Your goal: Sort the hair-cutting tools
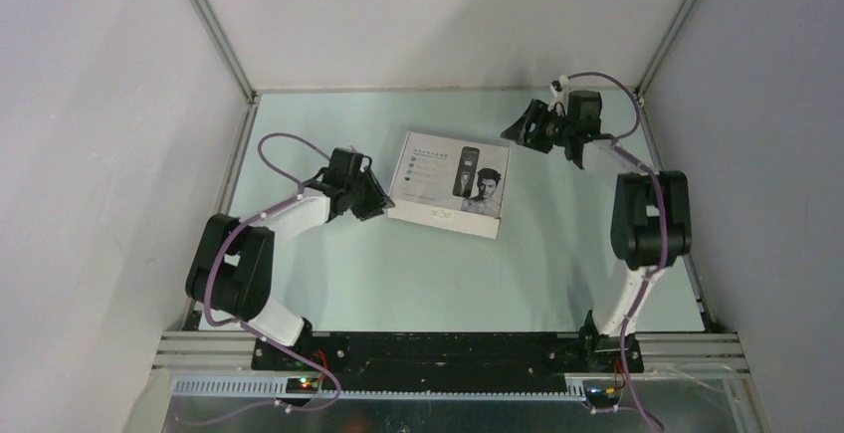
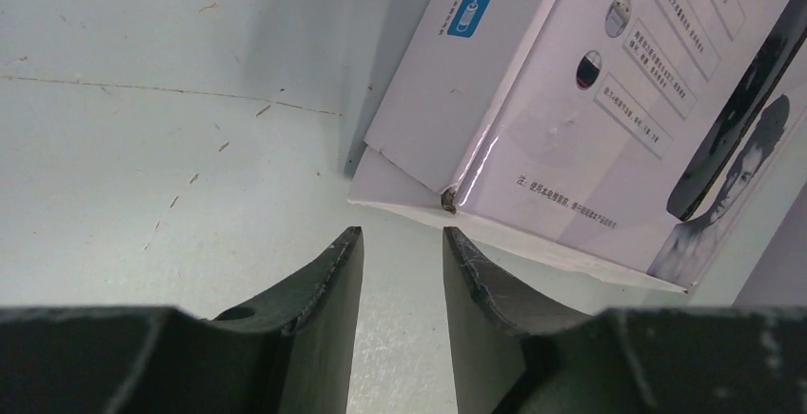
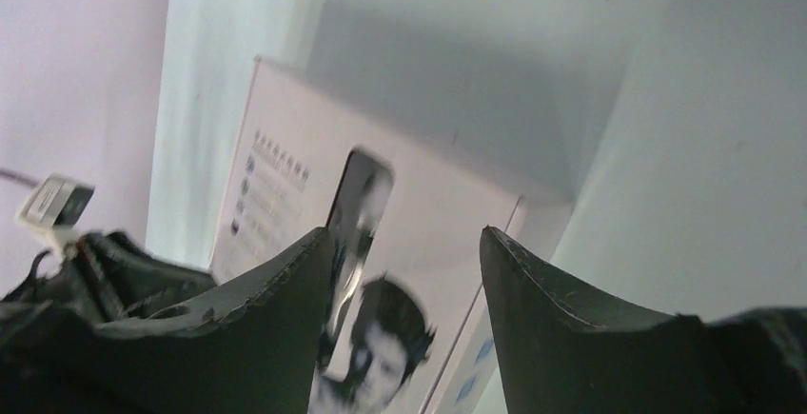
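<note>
None of the hair-cutting tools show in any view; the only clipper I see is the one printed on the white cardboard box (image 1: 450,184). The box lies flat in the middle of the table, closed, with a man's face printed on its lid. My left gripper (image 1: 376,197) sits low at the box's left edge, and in the left wrist view its tips (image 2: 402,231) stand just short of the box's corner (image 2: 571,100), open and empty. My right gripper (image 1: 518,131) hangs at the far right, aimed at the box (image 3: 428,195), with its jaws (image 3: 407,233) open and empty.
The pale green table (image 1: 418,274) is closed in by grey walls on the left, back and right. Metal frame posts (image 1: 214,30) rise at the back corners. The arms' black base rail (image 1: 438,348) runs along the near edge.
</note>
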